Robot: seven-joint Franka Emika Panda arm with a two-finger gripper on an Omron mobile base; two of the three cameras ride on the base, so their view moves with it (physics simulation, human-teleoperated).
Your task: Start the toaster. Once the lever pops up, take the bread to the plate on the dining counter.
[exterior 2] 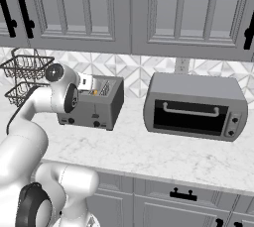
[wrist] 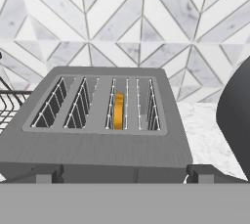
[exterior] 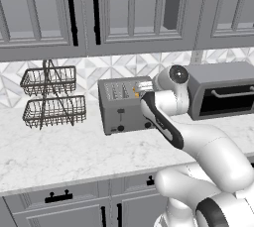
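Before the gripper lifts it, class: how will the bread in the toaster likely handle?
The bread is a thin slice standing on edge in a slot of the toaster, so probably light and stiff. Its narrow top edge offers little grip; it may slip or crumble.

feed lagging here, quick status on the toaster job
End effector open, empty, above toaster. Bread sits in third slot. Nothing blocking.

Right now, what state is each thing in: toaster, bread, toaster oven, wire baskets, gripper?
toaster: upright on the worktop, slots facing up.
bread: standing on edge in the third slot from the left, hand view.
toaster oven: glass door closed.
wire baskets: both tiers bare.
gripper: open, poised above the toaster's front edge, holding nothing.
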